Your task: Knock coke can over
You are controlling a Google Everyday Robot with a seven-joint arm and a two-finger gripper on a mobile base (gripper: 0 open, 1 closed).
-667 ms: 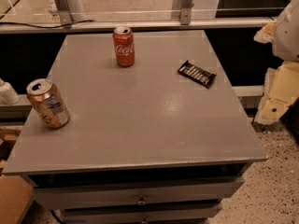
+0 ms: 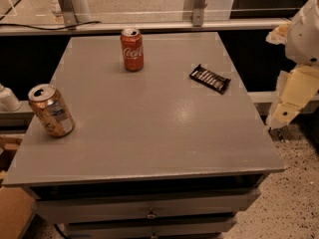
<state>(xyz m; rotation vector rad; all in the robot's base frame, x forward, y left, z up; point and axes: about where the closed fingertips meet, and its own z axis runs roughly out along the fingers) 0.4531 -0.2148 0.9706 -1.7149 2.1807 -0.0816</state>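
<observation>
The coke can (image 2: 132, 50), red with white script and a silver top, stands upright at the far middle-left of the grey table (image 2: 159, 128). My gripper (image 2: 288, 101) hangs off the table's right edge, cream-coloured, beyond the right side and well away from the can. It touches nothing on the table.
A gold-tan can with a blue-white label (image 2: 51, 110) stands upright near the left edge. A dark snack bar wrapper (image 2: 210, 78) lies at the far right. A metal rail (image 2: 149, 26) runs behind the table. A drawer front (image 2: 149, 203) is below, with speckled floor to the right.
</observation>
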